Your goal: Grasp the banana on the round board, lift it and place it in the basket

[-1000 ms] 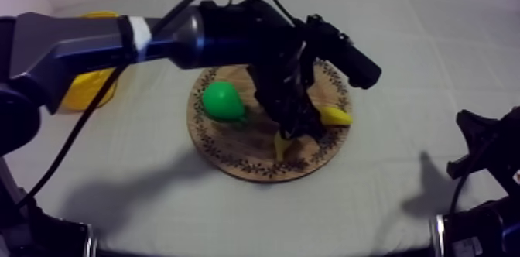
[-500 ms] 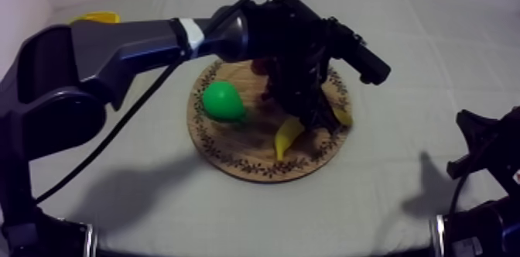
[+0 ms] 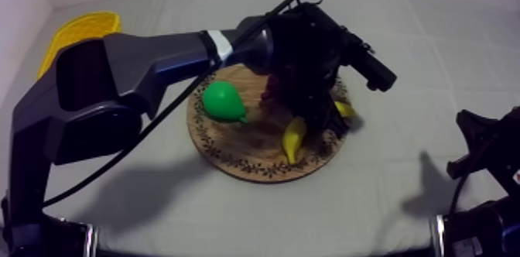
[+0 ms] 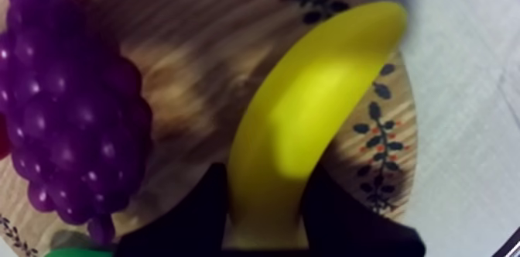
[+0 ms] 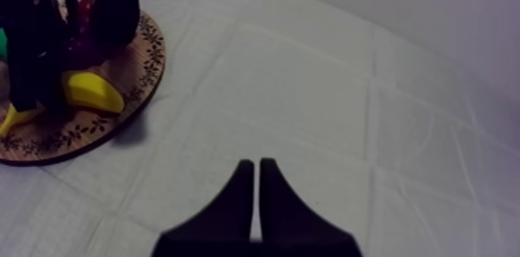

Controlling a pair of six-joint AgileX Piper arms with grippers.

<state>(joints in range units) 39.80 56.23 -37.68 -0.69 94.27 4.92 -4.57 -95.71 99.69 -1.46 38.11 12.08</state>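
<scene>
The yellow banana (image 3: 294,138) is over the right half of the round wooden board (image 3: 232,155). My left gripper (image 3: 317,121) comes down on it from above and is shut on it. In the left wrist view the two black fingers (image 4: 193,217) clasp the banana (image 4: 309,121) near its middle, beside the purple grapes (image 4: 70,121). I cannot tell if the banana still touches the board. The yellow basket (image 3: 81,32) sits at the far left. My right gripper (image 5: 256,190) is shut on nothing, low at the right over bare cloth.
A green pear (image 3: 222,101) lies on the board's left part. A small red fruit (image 5: 85,8) shows behind the left gripper. My long left arm (image 3: 155,59) stretches from the left across the table between basket and board.
The banana has shifted slightly right and away with my left gripper shut on it. The left arm has swung so that the basket shows more. The right arm is still.
</scene>
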